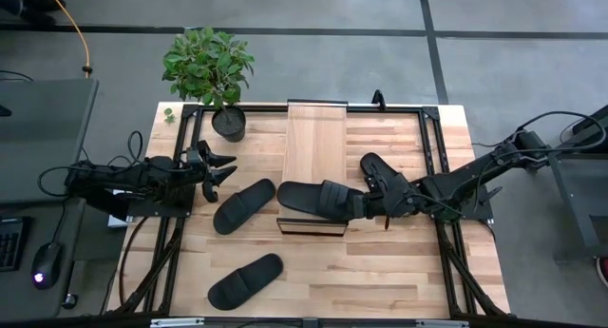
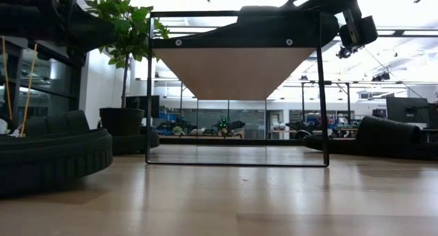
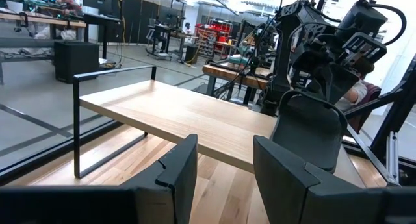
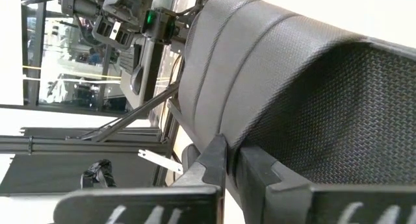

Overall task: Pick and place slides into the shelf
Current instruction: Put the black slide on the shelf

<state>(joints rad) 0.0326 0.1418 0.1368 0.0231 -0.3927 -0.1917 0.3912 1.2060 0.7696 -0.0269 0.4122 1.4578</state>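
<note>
Right gripper (image 1: 366,206) gripping slide (image 1: 313,197)

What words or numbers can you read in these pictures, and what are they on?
None can be read.
The slide clamped in the right gripper: ribbed strap only, no brand showing.
The shelf: plain wood grain, no label.
The left gripper: no markings visible.
A small pale sticker on the left arm, seen in the right wrist view: too small to read.
Signs in the room behind: too blurred to read.

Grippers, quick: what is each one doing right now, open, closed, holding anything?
Left gripper: open, empty, at the table's left edge.
Right gripper: shut on a slide by its strap, over the shelf.
</note>
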